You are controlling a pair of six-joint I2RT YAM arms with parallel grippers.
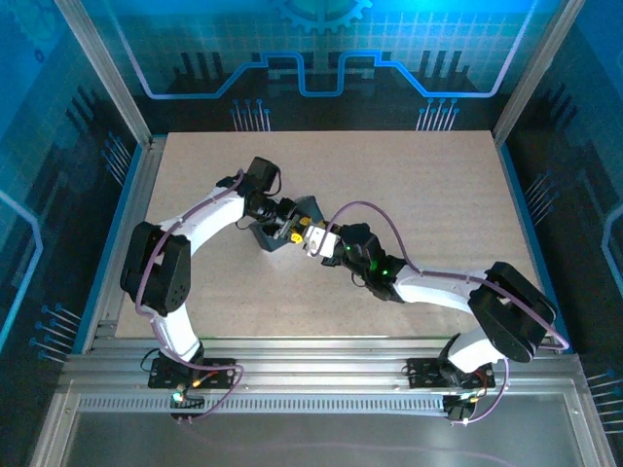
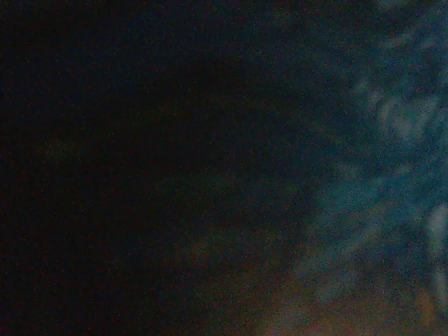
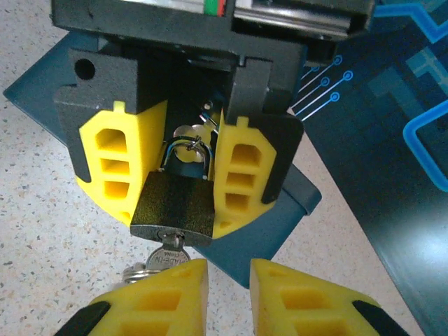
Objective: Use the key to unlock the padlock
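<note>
In the right wrist view the dark padlock (image 3: 173, 204) hangs shackle-up between the yellow fingers (image 3: 108, 164) of my left gripper (image 3: 175, 210), which is shut on it. The small silvery key (image 3: 165, 250) sticks out of the padlock's underside, with its ring (image 3: 135, 274) hanging to the left. My right gripper (image 3: 227, 283) sits just below, open, with a narrow gap and nothing in it. The key lies just beyond its left fingertip (image 3: 164, 294). From above, the left gripper (image 1: 283, 225) and right gripper (image 1: 313, 241) meet at mid-table around the padlock (image 1: 296, 233). The left wrist view is dark and blurred.
A blue-grey box (image 3: 280, 231) lies on the speckled tabletop (image 3: 42, 210) right under both grippers, and from above it is the dark box (image 1: 268, 238). Blue patterned walls (image 1: 321, 58) and metal rails enclose the table on all sides.
</note>
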